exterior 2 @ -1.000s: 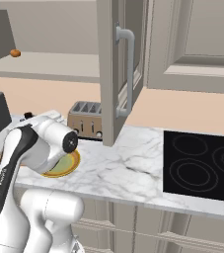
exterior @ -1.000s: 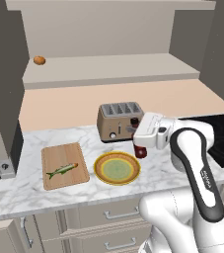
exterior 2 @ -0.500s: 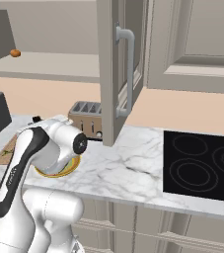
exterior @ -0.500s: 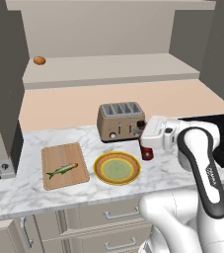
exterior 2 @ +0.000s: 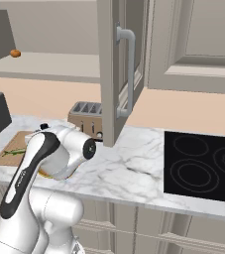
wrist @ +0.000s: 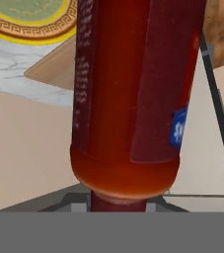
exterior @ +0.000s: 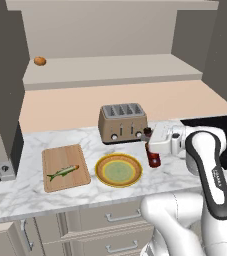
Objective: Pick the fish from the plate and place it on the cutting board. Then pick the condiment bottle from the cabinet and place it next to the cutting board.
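Observation:
My gripper (exterior: 151,145) is shut on the condiment bottle (exterior: 154,154), a dark red-brown bottle with a black cap. It hangs nearly upright just right of the plate (exterior: 101,176), its base close to the marble counter; I cannot tell if it touches. In the hand view the bottle (wrist: 133,89) is very close, with the plate's yellow rim (wrist: 29,29) behind it. The fish (exterior: 62,172) lies on the wooden cutting board (exterior: 52,155), left of the plate. The cabinet (exterior: 115,67) is the open shelf recess above the counter.
A toaster (exterior: 123,122) stands right behind the bottle and plate. A black cooktop (exterior: 220,137) lies to the right. A small orange round thing (exterior: 40,61) sits on the cabinet ledge. An open cabinet door (exterior 2: 115,74) hangs above the counter.
The hand has sunk a little toward the counter with the bottle in it, drifting slightly to the right. Fish, board and plate have not moved.

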Robot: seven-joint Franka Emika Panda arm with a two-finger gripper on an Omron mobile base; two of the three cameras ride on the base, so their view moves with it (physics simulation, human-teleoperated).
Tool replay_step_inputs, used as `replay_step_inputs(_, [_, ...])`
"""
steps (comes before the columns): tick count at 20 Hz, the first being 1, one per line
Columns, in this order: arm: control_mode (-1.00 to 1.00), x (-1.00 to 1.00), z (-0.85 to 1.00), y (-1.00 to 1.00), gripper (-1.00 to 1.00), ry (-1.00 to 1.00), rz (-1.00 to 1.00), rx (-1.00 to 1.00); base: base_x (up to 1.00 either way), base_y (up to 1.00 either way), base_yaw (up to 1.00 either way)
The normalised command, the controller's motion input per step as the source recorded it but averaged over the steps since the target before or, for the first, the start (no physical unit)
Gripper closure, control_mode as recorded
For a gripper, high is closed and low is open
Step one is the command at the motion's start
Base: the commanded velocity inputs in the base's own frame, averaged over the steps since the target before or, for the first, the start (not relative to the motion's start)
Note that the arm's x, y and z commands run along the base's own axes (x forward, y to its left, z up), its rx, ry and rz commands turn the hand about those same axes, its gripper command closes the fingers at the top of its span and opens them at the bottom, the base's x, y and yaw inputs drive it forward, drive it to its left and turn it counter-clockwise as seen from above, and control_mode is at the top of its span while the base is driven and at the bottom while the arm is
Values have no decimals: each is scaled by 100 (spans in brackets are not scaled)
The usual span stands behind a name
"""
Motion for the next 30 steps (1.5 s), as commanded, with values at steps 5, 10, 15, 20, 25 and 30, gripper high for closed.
replay_step_inputs(5, [-100, 3, -24, -19, 100, 3, 0, 5, 0, 0, 0])
replay_step_inputs(10, [-100, 4, -9, -24, 100, 0, 1, 5, 0, 0, 0])
replay_step_inputs(15, [-100, 6, -2, -24, 100, 0, 2, 3, 0, 0, 0])
replay_step_inputs(20, [-100, 0, 0, -22, 100, -4, 1, 0, 0, 0, 0])
replay_step_inputs(25, [-100, 0, 0, -23, 100, -6, 1, 0, 0, 0, 0])
replay_step_inputs(30, [-100, 0, -2, -22, 100, -10, 2, 0, 0, 0, 0])
